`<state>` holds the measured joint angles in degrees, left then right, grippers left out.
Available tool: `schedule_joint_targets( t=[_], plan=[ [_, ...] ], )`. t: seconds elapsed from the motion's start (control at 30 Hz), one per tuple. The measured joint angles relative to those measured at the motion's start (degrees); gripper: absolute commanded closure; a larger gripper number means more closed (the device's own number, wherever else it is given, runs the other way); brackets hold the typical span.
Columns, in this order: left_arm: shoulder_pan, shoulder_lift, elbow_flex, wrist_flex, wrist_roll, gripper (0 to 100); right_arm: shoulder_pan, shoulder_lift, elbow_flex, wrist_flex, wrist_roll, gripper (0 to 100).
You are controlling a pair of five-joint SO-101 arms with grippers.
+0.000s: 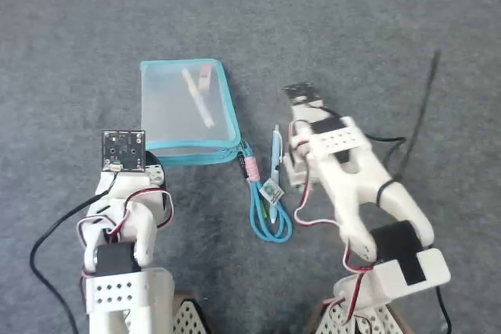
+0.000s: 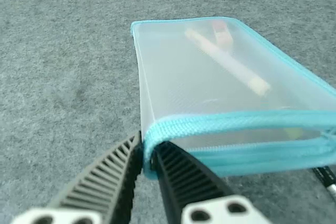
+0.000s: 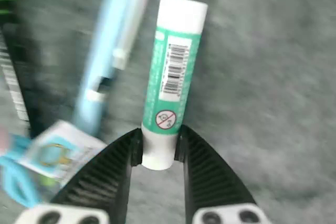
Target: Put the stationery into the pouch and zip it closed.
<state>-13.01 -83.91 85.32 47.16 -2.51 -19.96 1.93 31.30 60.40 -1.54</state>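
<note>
The translucent pouch (image 1: 188,111) with teal trim lies on the grey carpet, its near end held up and open, with a cream pencil (image 2: 226,61) and a small pink item (image 2: 223,31) inside. My left gripper (image 2: 148,163) is shut on the pouch's (image 2: 220,87) near teal corner edge. My right gripper (image 3: 157,148) is shut on the white end of a green glue stick (image 3: 170,77), held just above the carpet beside a light blue pen (image 3: 118,40). In the high view the pen (image 1: 275,154) lies right of the pouch, next to the right arm (image 1: 337,146).
A teal cord loop (image 1: 266,213) with a pink bead (image 1: 252,167) and a paper tag (image 1: 272,191) trails from the pouch's zipper end. A dark pen (image 3: 16,77) lies beside the tag (image 3: 58,150). A black cable (image 1: 423,107) runs at the right.
</note>
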Motion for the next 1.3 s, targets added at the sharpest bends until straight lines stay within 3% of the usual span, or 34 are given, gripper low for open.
schedule_joint_targets(
  t=[0.17,0.5,0.7,1.07,1.3],
  plan=[
    [0.79,0.0,0.0,0.0,0.0,99,3.43,0.0,0.0,2.29,3.16,82.3],
    [0.97,0.0,0.0,0.0,0.0,99,3.87,0.09,1.76,2.55,3.34,82.4],
    [0.97,0.0,0.0,0.44,0.0,99,3.87,0.09,2.11,2.55,3.69,94.7],
    [1.93,0.0,0.0,0.53,0.0,99,4.57,2.73,1.67,1.23,3.69,99.1],
    [6.68,0.0,0.0,3.25,0.0,99,9.23,-6.07,0.35,9.76,8.79,99.1]
  ],
)
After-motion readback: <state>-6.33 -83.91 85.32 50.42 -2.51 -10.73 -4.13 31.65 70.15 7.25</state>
